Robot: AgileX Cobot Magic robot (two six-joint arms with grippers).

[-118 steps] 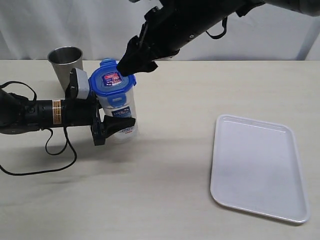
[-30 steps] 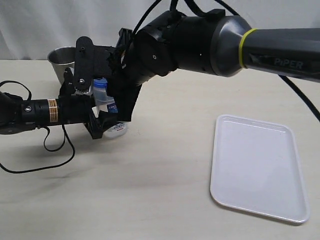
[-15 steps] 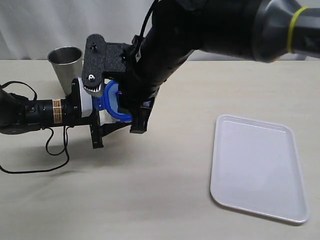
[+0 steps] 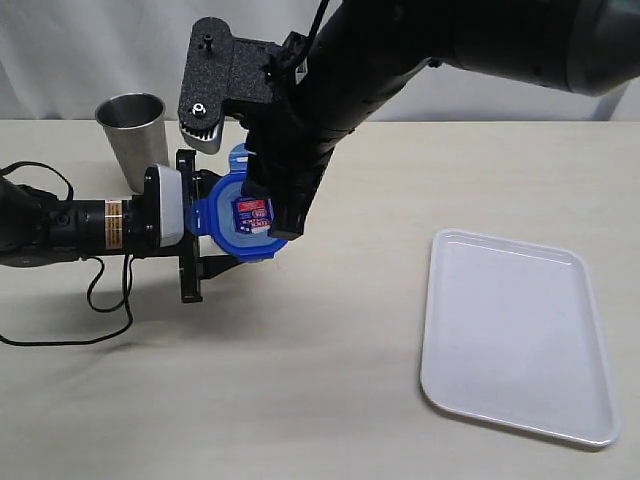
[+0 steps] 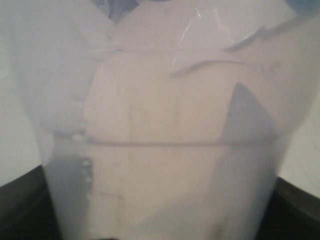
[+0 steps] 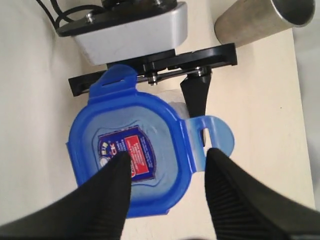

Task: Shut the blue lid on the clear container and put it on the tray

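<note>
The blue lid (image 4: pixel 247 214) sits on the mouth of the clear container (image 5: pixel 165 140), its sticker face turned to the exterior camera. In the right wrist view the blue lid (image 6: pixel 127 162) has two flaps sticking outward. My left gripper (image 4: pixel 212 222) reaches in level from the left and is shut on the container; the body fills the space between its jaws in the left wrist view (image 5: pixel 160 220). My right gripper (image 6: pixel 167 167) hangs open over the lid's edge, one finger above the sticker, one beyond a flap, and in the exterior view it (image 4: pixel 275 218) hides part of the lid. The white tray (image 4: pixel 515 335) lies far right.
A grey steel cup (image 4: pixel 132 130) stands behind the left arm, close to the container. The left arm's black cable (image 4: pixel 100 300) loops on the table near its wrist. The right arm's bulk hangs over the table's middle back.
My right gripper has closed partway and come down a little over the lid. The container has tipped in the left gripper, so the lid's sticker face now shows.
</note>
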